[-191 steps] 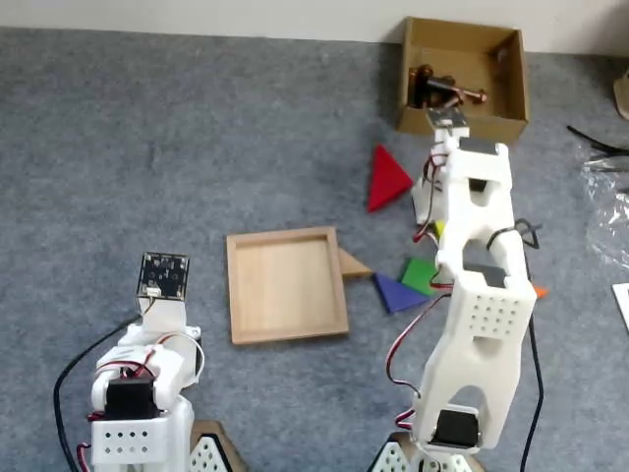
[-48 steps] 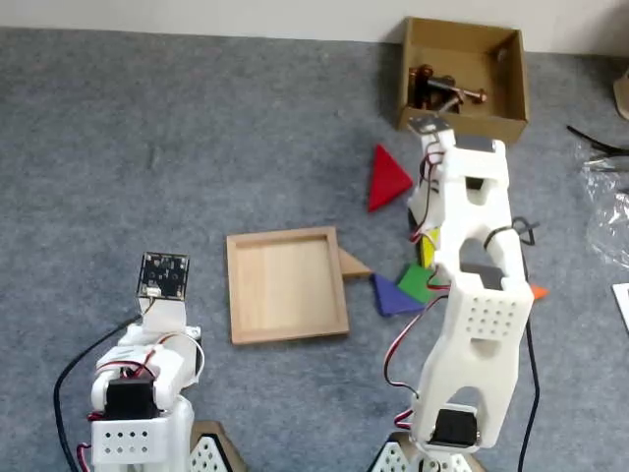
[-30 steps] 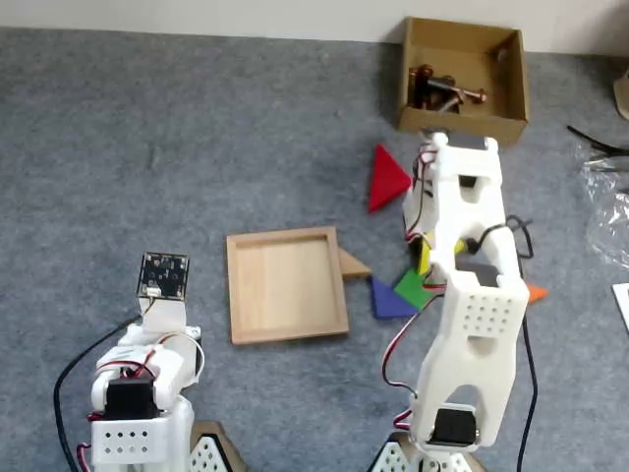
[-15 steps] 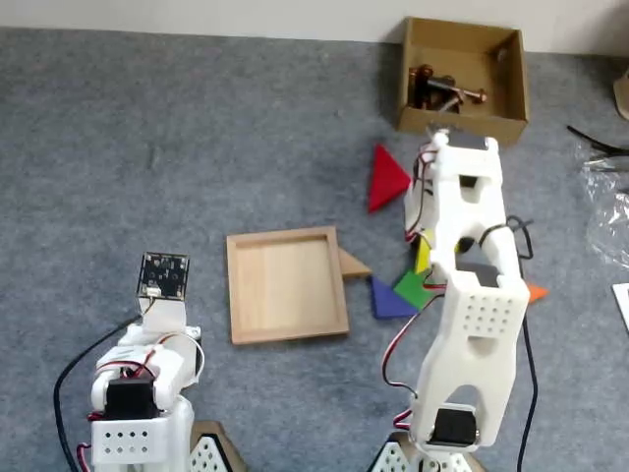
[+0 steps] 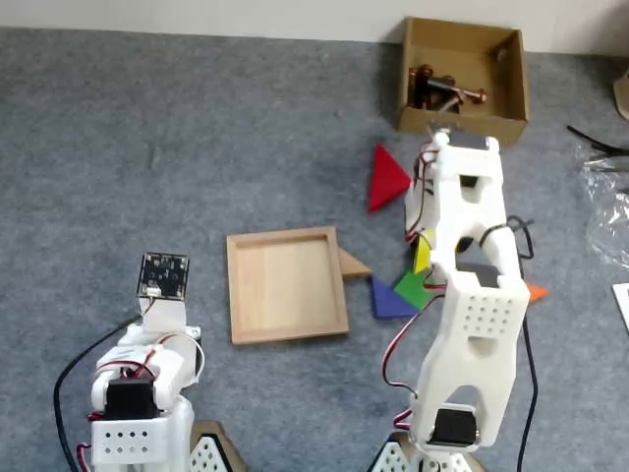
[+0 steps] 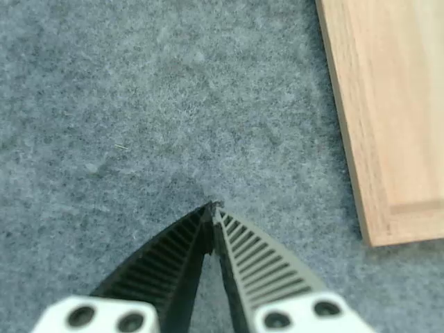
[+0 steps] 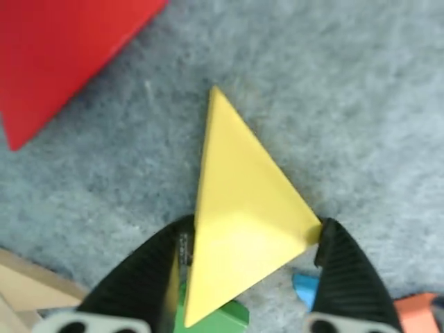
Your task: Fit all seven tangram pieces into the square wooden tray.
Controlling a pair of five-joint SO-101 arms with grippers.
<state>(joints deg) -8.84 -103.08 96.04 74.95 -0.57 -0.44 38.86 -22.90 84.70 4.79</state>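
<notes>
Tangram pieces (image 5: 390, 298) right of tray (image 5: 285, 285), box (image 5: 462, 126) behind

Grey carpet (image 5: 147, 147) covers the table. Open cardboard box (image 5: 506, 126) at the far right, copper-coloured metal parts (image 5: 442, 90) inside. Clear plastic bag (image 5: 609, 211) and black cable (image 5: 590, 143) at the right edge.

Grey carpeted worktop (image 5: 147, 128) under even light.
Bounded along far edge by pale wall strip (image 5: 197, 15); open cardboard box (image 5: 518, 69) far right, clear plastic bag (image 5: 609, 211) and black cable (image 5: 590, 138) at right edge.
</notes>
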